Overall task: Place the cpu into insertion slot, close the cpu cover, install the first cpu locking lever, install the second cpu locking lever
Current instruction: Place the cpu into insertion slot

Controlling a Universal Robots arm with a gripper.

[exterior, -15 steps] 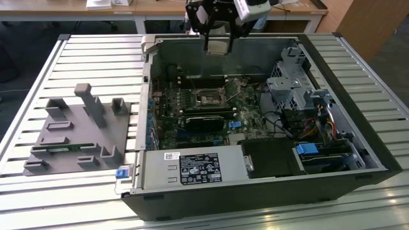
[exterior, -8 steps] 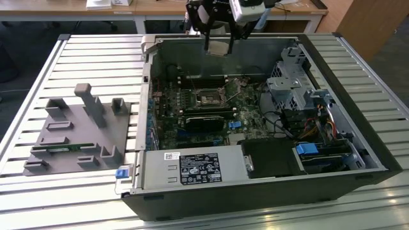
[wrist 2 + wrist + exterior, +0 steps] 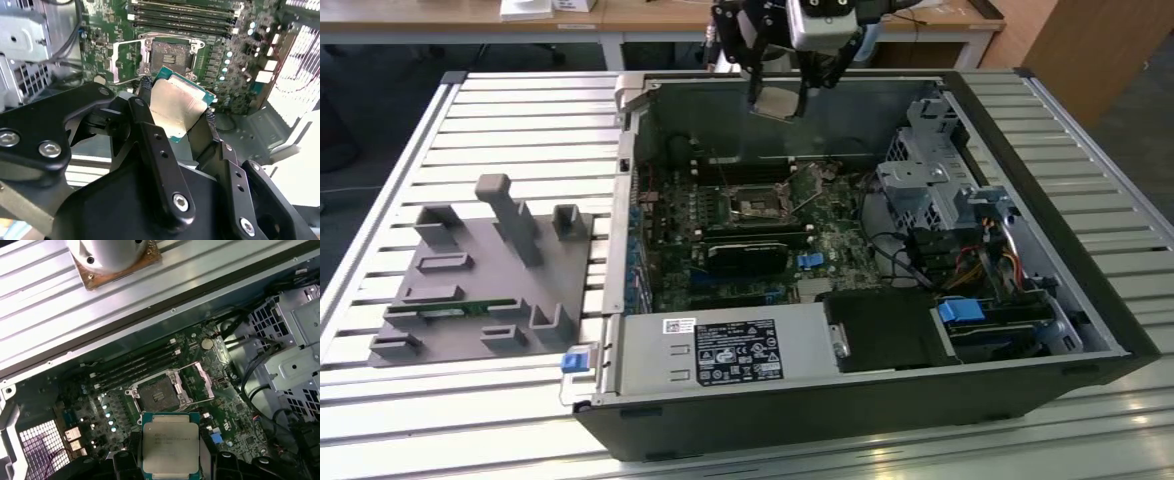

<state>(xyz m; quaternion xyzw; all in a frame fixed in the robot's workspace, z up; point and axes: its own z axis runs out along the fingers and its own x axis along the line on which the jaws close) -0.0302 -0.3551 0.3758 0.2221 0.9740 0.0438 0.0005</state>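
While the insertion slot (image 3: 155, 392) sits bare inside the open computer case (image 3: 854, 420), the cpu cover (image 3: 131, 60) tilted open beside it, the gripper (image 3: 177, 100) hangs above that slot, jaws pinching the cpu (image 3: 170, 445) by opposite edges.

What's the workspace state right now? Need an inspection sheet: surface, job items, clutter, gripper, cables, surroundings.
Surface: slatted metal table carrying an open computer case lying on its side.
Job's things: chip held above the board, not yet seated; socket empty, its dark centre exposed; cover frame swung open beside the socket.
Clutter: grey fixture tray on the exterior view's left, with a green memory stick lying in it.
Gripper: gripper shut on the chip's edges, over the case.
Cables: bundle by the drive bays, apart from the socket.
Surroundings: wooden desks behind the table.
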